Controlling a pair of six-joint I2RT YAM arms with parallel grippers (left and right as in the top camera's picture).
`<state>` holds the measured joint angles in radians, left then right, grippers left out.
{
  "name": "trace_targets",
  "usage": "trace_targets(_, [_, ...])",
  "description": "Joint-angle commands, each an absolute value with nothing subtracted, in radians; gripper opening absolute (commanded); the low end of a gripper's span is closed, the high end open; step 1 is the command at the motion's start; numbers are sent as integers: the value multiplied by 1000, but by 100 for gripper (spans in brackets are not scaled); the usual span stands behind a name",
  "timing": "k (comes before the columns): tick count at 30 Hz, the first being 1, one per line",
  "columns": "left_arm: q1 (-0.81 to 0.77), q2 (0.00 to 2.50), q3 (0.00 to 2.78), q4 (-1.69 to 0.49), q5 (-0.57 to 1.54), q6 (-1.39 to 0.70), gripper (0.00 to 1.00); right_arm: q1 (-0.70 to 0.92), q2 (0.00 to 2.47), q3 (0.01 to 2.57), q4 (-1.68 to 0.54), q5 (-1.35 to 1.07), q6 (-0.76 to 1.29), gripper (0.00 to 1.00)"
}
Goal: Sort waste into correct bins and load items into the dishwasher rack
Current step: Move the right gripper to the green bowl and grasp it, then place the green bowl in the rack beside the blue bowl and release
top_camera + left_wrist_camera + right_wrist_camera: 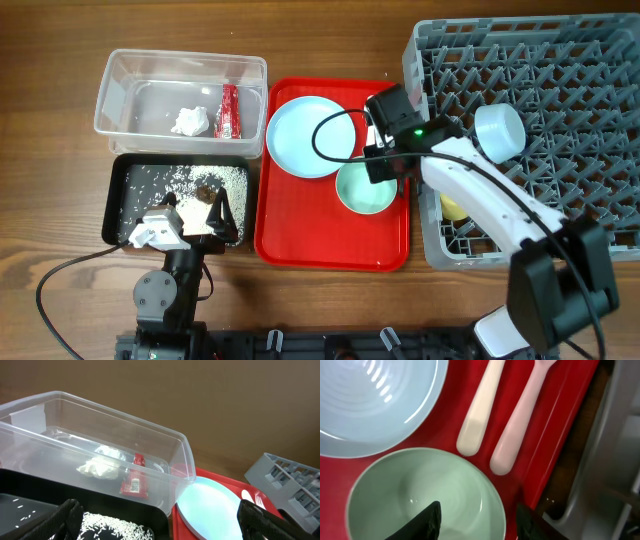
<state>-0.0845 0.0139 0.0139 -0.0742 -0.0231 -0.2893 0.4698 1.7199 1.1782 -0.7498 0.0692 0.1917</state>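
Note:
The clear tub (120, 100) holds the crumpled tissue (188, 122) and the red sachet (229, 110); both also show in the left wrist view, the tissue (97, 468) and the sachet (135, 481). The black tray (125, 178) holds rice (215, 178) with brown bits. My left gripper (195, 212) is open and empty above it (165, 527). The pale blue plate (300, 135) and the mint bowl (362, 192) sit on the red serving tray. My right gripper (385, 168) is open, its fingers (480, 522) straddling the mint bowl's (410, 490) right rim. The spoon (482, 405) and fork (520, 425) lie beside it.
The red serving tray (330, 250) lies between the black tray and the grey rack (560, 90). The rack holds the small pale blue bowl (500, 130) and the yellow cup (452, 208). A black cable loops over the plate (335, 120).

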Motion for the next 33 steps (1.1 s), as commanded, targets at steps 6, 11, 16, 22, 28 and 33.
trace_targets(6, [-79, 5, 6, -71, -8, -276, 100, 467, 1869, 1164, -751, 113, 214, 4])
trace_targets(11, [-79, 5, 6, -71, -8, -276, 100, 467, 1720, 1165, -770, 121, 235, 4])
trace_targets(16, [-79, 5, 6, -71, -8, -276, 100, 467, 1476, 1165, -775, 270, 234, 4])
trace_targets(22, [-79, 5, 6, -71, -8, -276, 100, 378, 1239, 1165, -808, 810, 402, 5])
trace_targets(28, [-79, 5, 6, -71, -8, -276, 100, 120, 1265, 1164, -684, 1074, 448, 4])
trace_targets(33, [-79, 5, 6, -71, -8, -276, 100, -71, 1391, 1164, -532, 1094, 181, 4])
